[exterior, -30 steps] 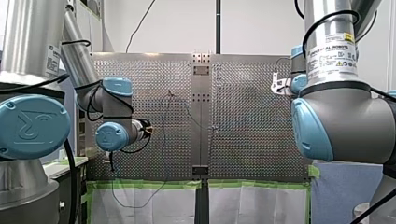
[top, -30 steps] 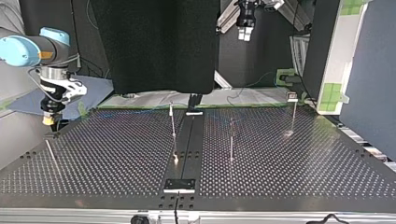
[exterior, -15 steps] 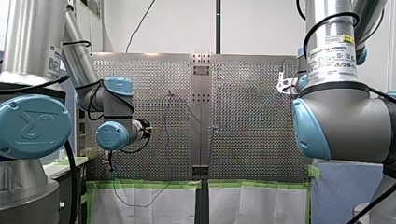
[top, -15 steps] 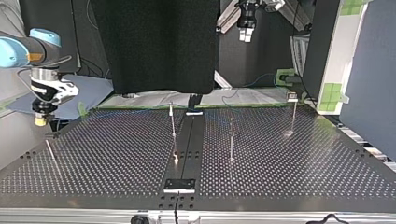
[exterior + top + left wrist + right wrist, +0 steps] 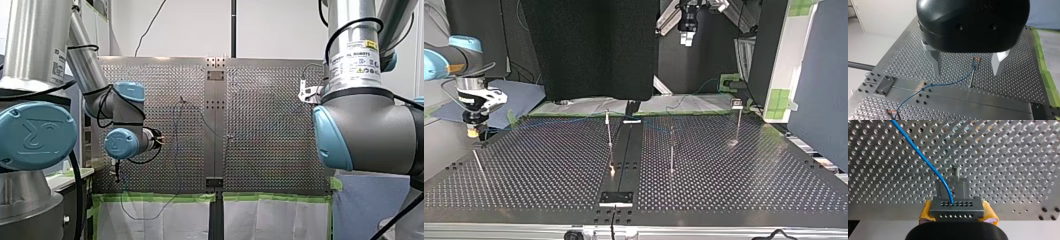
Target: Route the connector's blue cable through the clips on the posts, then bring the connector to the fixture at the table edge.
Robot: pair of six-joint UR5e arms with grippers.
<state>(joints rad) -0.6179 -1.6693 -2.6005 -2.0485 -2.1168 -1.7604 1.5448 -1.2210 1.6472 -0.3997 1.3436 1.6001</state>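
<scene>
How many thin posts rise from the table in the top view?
4: one post left of the centre strip, one right of it, one far right, one leaning near the left edge. More may be hidden.

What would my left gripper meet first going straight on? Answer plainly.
Likely the post, with the cable at its clip: it stands ahead between the open left gripper's fingers. Depth is unclear; the fingers may straddle it and reach the table.
</scene>
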